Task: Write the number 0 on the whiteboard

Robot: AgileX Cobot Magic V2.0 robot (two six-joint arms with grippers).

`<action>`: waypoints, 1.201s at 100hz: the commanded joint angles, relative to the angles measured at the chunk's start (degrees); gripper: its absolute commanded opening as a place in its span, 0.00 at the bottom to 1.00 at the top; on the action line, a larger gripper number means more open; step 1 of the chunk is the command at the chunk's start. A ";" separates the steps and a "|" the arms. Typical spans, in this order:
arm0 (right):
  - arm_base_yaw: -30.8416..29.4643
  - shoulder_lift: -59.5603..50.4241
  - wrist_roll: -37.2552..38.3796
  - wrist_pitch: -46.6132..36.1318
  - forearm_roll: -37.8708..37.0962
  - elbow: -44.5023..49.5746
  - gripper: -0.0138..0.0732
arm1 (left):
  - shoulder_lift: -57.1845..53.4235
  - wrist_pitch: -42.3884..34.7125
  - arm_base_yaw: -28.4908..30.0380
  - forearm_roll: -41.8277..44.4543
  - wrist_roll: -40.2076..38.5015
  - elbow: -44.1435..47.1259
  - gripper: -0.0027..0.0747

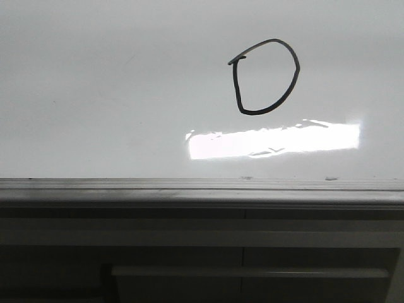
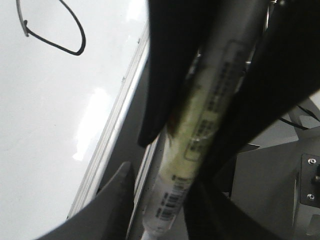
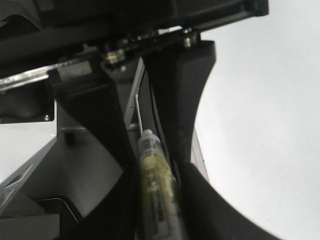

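The number 0 is a black lopsided loop on the upper right of the whiteboard. Neither gripper shows in the front view. In the right wrist view my right gripper is shut on a yellowish-white marker, away from the whiteboard. In the left wrist view the marker runs between my left gripper's fingers. A gap shows beside it, so the left gripper is open. The right gripper's black fingers hold the marker further up. Part of the number 0 shows on the whiteboard.
A grey metal rail runs along the board's lower edge, with dark cabinet panels below it. A bright glare patch lies under the drawn loop. The rail passes close beside the left gripper.
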 commanded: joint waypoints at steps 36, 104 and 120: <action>0.19 -1.69 -0.86 -4.35 0.36 -1.85 0.10 | -0.05 -4.73 -0.09 -0.96 0.00 -1.95 0.01; 0.19 -6.79 -0.86 -3.63 -4.74 -1.95 0.76 | -0.05 -4.51 -0.09 -0.96 0.00 -1.95 0.01; -0.19 -11.74 4.46 2.41 -13.64 -1.95 0.68 | -0.05 -11.60 -0.09 -2.12 -3.98 -0.10 0.01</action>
